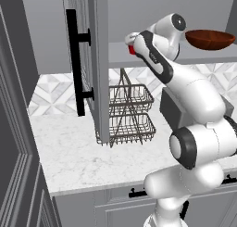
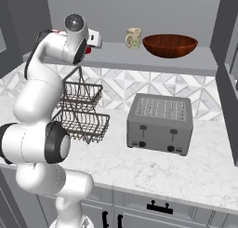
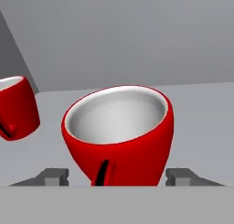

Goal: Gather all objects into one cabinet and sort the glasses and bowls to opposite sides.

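Red cup (image 3: 119, 136) between the finger tips: glossy red outside, pale grey-white inside, one short black mark low on its wall. Second red cup (image 3: 16, 108) at 9 o'clock in the hand view: same red, white inside.

Bowl (image 2: 169, 44): dark reddish-brown, wood-like streaks, at 1 o'clock in the right base view. Cream cup (image 2: 133, 37) just at its 9 o'clock: pale cream with a faint greenish pattern.

Cabinet shelf (image 2: 139, 58): flat grey. Door handle (image 1: 73, 61): black.

Backsplash (image 2: 116, 85): white and light grey diamond tiles. Counter (image 1: 74, 156): white marble, grey veining. Wire basket (image 2: 81, 110): dark grey metal. Toaster (image 2: 160, 124): grey, dark knobs.
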